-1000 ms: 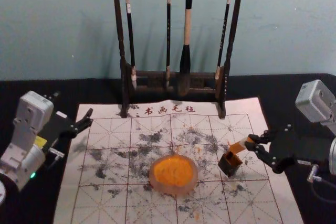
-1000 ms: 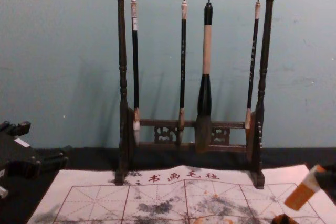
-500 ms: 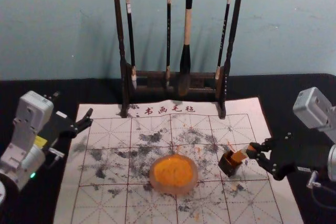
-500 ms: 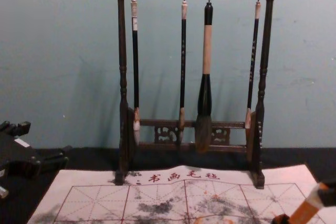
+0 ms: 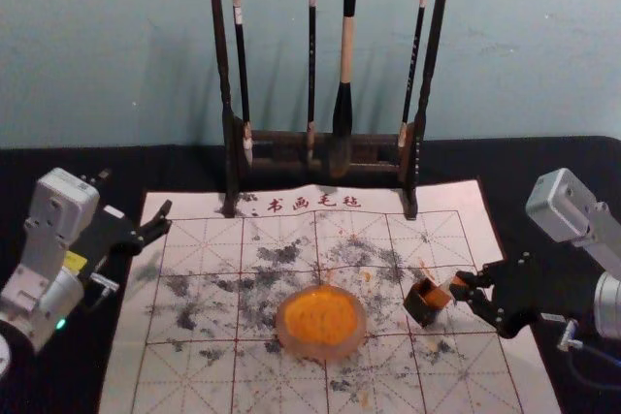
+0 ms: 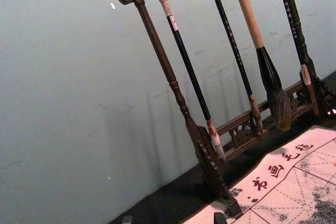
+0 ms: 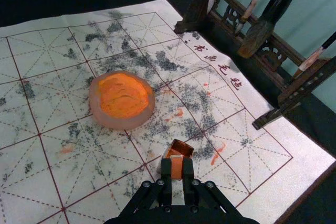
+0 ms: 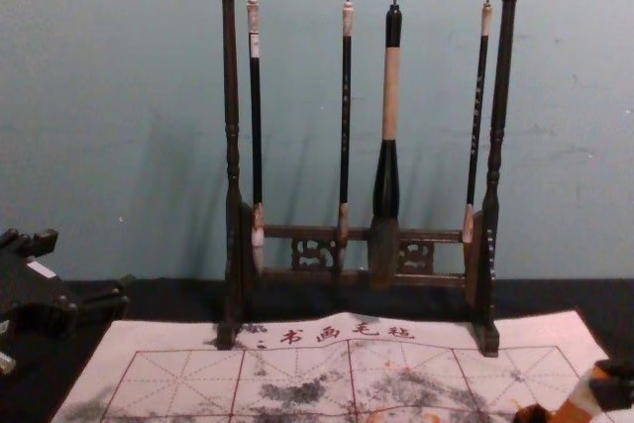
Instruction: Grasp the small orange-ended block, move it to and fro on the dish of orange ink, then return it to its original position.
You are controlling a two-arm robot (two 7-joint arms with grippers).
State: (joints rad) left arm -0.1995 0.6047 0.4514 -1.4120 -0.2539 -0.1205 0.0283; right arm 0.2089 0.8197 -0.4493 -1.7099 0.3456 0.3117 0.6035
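The right claw point(image 5: 460, 286), to the right of the dish of orange ink, is closed to a narrow grip on the small block point(image 5: 448, 287). The block sits between its fingertips, tilted, and slopes down towards the dish's side; it has a pale band around it and orange on its lower part. That lower end is at the mouth of a small dark open-topped box point(image 5: 421, 311); how far in it goes, I cannot tell. The box stands just right of the dish, apart from it, with orange stains at its rim.

The dish point(image 5: 291, 338) itself is round, with a pale pinkish rim and streaked orange ink inside. Under it and around it spreads a white gridded mat point(image 5: 179, 375), marked with grey-black smudges and a few orange flecks. Beyond the dish stands a dark wooden rack point(image 5: 222, 55), its feet on the mat's far part, with four brushes point(image 5: 343, 109) hanging from its top bar. The left claw point(image 5: 136, 193) is parked to the left of the dish and farther back, its fingers spread wide. The mat lies on a black table point(image 5: 543, 167).
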